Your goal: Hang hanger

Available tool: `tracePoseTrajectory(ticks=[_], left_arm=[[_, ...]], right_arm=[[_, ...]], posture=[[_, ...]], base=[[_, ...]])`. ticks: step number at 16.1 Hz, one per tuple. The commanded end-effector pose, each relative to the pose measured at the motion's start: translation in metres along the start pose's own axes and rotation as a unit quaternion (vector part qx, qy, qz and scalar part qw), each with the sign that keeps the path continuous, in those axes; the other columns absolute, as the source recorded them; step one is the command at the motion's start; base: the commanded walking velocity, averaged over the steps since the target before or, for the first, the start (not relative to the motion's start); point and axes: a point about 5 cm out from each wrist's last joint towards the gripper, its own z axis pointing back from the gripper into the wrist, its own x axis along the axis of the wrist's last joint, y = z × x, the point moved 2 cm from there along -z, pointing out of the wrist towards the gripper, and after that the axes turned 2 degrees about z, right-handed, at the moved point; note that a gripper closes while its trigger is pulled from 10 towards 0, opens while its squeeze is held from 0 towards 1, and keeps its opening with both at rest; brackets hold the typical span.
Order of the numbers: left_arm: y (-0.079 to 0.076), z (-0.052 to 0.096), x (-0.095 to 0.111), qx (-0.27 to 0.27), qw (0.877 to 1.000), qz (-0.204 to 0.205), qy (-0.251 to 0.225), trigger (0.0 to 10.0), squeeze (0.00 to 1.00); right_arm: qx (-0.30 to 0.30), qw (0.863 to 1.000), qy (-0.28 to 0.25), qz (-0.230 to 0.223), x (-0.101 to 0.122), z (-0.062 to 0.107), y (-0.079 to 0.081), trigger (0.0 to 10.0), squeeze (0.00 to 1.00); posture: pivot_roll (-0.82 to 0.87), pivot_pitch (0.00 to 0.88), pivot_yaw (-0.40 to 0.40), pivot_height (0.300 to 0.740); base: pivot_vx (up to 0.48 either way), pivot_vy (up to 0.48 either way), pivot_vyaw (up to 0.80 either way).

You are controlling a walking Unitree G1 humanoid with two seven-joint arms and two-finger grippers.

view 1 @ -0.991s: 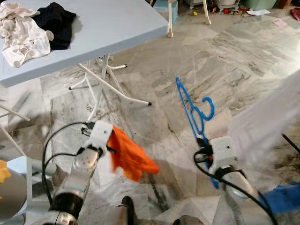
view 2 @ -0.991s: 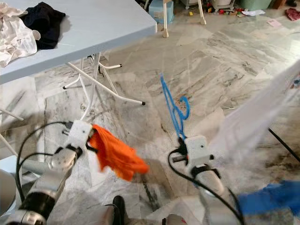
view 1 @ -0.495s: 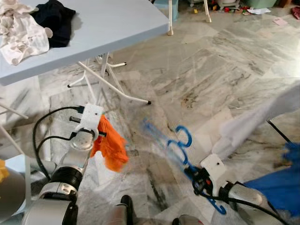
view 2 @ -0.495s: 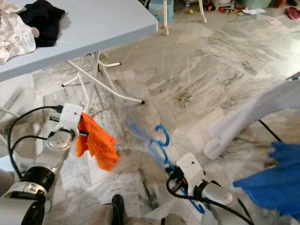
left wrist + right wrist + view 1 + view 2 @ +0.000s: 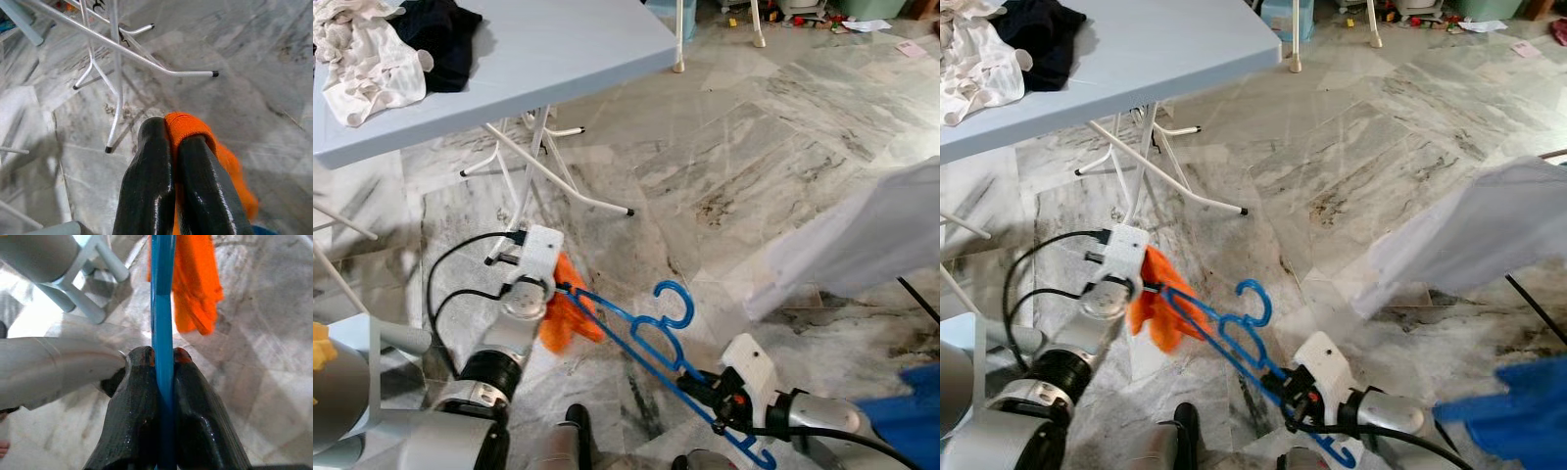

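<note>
While we bend low over the marble floor point(image 5: 783, 127), this is how we stand:

Right gripper point(image 5: 164, 364): near and right of centre, its two black fingers pressed together on the blue hanger point(image 5: 651, 343), pinching the flat plastic edge-on so the frame cannot swivel.

Hanger: held low and slanted, one shoulder tip reaching left toward the orange garment point(image 5: 563, 308), the hook point(image 5: 674, 299) curling up on the far side. We judge we hold it by the near end so the free shoulder can be fed into the cloth.

Left gripper point(image 5: 171, 142): near left, fingers clamped on a fold of the orange garment, which droops below them. We hold it up off the floor, probably to offer an opening to the hanger tip.

Contact: the tip reaches the garment just beside the left gripper; whether it is inside the cloth we cannot tell.

Folding table point(image 5: 558, 49): far left, carrying a cream garment point(image 5: 372, 69) and a black garment point(image 5: 440, 39), its white legs point(image 5: 548, 162) just beyond the left gripper.

Right side: a white cloth point(image 5: 862, 235) and a blue cloth point(image 5: 915, 411) hang, blurred.

Stage: the garment is not yet on the hanger, and hanging it comes later.
</note>
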Motion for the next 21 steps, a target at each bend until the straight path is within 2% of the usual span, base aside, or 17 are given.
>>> tracePoseTrajectory(ticks=[1, 4, 6, 8, 10, 11, 15, 18, 21], left_arm=[[-0.002, -0.001, 0.003, 0.008, 1.0, 0.0, 0.0, 10.0, 0.0], [-0.008, -0.001, 0.006, 0.003, 1.0, 0.005, -0.001, 10.0, 0.0], [-0.006, -0.002, 0.007, 0.012, 1.0, 0.008, 0.001, 10.0, 0.0], [-0.003, -0.003, 0.015, 0.018, 1.0, 0.015, -0.007, 10.0, 0.0], [-0.002, -0.001, 0.021, 0.012, 0.999, 0.036, -0.009, 10.0, 0.0], [-0.003, -0.001, 0.022, 0.01, 0.999, 0.038, -0.01, 10.0, 0.0], [-0.017, 0.002, 0.031, -0.016, 0.999, 0.039, -0.002, 10.0, 0.0], [-0.02, 0.002, 0.029, -0.01, 1.0, 0.027, 0.006, 10.0, 0.0], [-0.024, 0.005, 0.034, -0.021, 0.999, 0.034, 0.01, 10.0, 0.0]], right_arm=[[0.029, 1.0, 0.0, -0.006, -0.001, -0.003, 0.009, 10.0, 0.0], [0.043, 0.999, 0.007, -0.007, -0.001, -0.003, 0.012, 10.0, 0.0], [0.037, 0.999, 0.013, -0.007, -0.003, -0.002, 0.01, 10.0, 0.0], [0.012, 1.0, 0.025, -0.003, -0.007, -0.007, 0.004, 10.0, 0.0], [-0.039, 0.998, 0.039, -0.004, -0.012, -0.012, -0.01, 10.0, 0.0], [-0.041, 0.998, 0.039, -0.005, -0.013, -0.012, -0.011, 10.0, 0.0], [-0.043, 0.998, 0.04, -0.005, -0.013, -0.02, -0.014, 10.0, 0.0], [-0.034, 0.999, 0.03, -0.001, -0.009, -0.022, -0.012, 10.0, 0.0], [-0.055, 0.998, 0.036, -0.002, -0.011, -0.024, -0.017, 10.0, 0.0]], posture=[[-0.1, 0.256, 0.041, 0.74], [-0.1, 0.257, 0.045, 0.74], [-0.1, 0.256, 0.046, 0.74], [-0.1, 0.252, 0.05, 0.74], [-0.1, 0.25, 0.052, 0.74], [-0.09, 0.25, 0.052, 0.74], [-0.08, 0.251, 0.055, 0.74], [-0.08, 0.252, 0.057, 0.74], [-0.09, 0.254, 0.067, 0.74]], base=[[0.0, 0.0, 0.0], [0.0, 0.0, 0.0], [0.0, 0.0, 0.0], [0.0, 0.0, 0.0], [0.0, 0.0, 0.0], [0.0, 0.0, 0.0], [0.0, 0.0, 0.0], [0.0, 0.0, 0.0], [0.0, 0.0, 0.0]])
